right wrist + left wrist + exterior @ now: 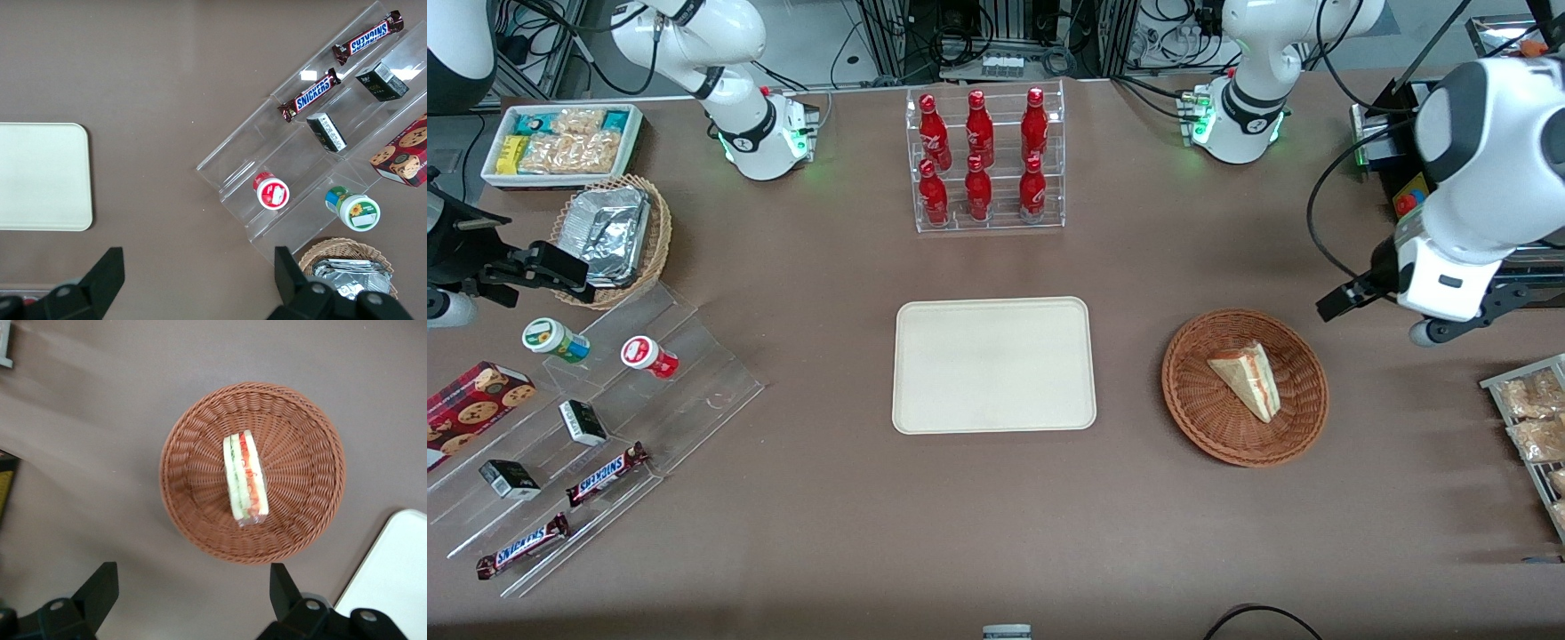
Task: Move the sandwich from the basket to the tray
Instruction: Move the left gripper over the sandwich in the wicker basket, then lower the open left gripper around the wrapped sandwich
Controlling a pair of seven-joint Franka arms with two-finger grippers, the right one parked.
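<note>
One sandwich point(1248, 380) lies in the reddish-brown wicker basket point(1200, 418) on the counter point(827, 498), beside the bare cream tray point(925, 409) and apart from it. Farther from the front camera, toward the working arm's end, the gripper point(193, 603) hangs above the counter near the basket, jaws spread wide and holding nothing.

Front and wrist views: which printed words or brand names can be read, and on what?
"SNICKERS": brown chocolate bar on the clear acrylic stepped display.
"SNICKERS": second brown chocolate bar, nearer the front camera.
Red bottles, cookie box, small black boxes, round tubs: print unreadable.
Left arm's tool, open above the table: no text.
</note>
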